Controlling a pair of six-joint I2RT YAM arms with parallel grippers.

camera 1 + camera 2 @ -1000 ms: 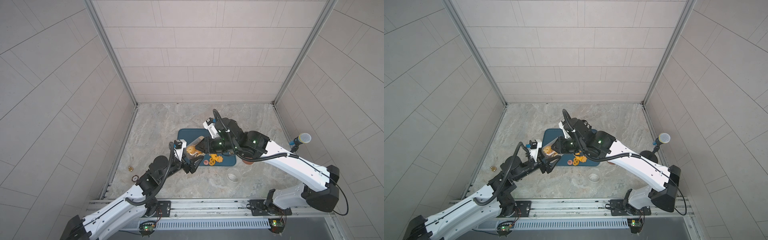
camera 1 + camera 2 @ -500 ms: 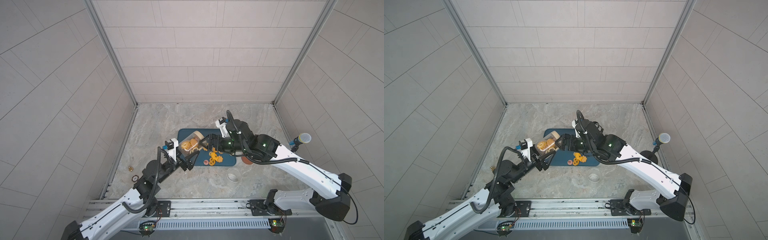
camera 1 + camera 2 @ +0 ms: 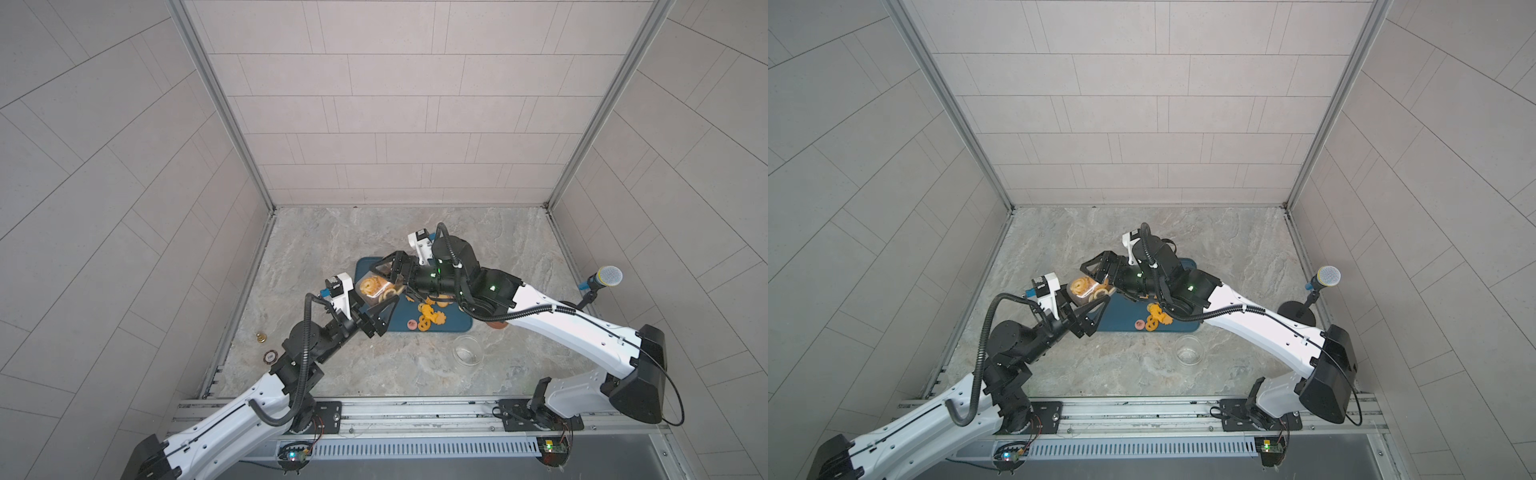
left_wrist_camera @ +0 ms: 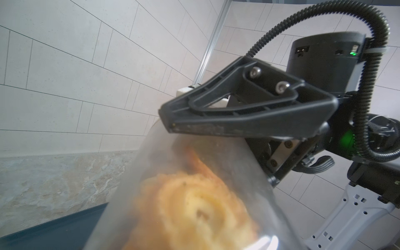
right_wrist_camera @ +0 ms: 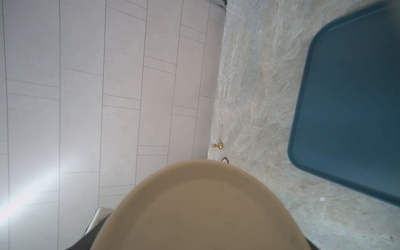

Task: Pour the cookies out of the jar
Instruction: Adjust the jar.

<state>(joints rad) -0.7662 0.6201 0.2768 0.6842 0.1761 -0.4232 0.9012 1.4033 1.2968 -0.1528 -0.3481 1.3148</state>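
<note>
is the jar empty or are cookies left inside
Not empty: orange cookies show through the wall of the clear jar.

The cookies (image 3: 430,318) lie on the tray (image 3: 453,323). The jar (image 3: 376,286) hangs over the tray's ten o'clock corner. A bowl (image 3: 467,350) sits on the worktop (image 3: 332,374) at five o'clock, and possibly a lid (image 3: 497,326) at three.

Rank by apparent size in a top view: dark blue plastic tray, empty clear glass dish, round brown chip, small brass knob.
1. dark blue plastic tray
2. empty clear glass dish
3. round brown chip
4. small brass knob, nearly chip-sized
</note>
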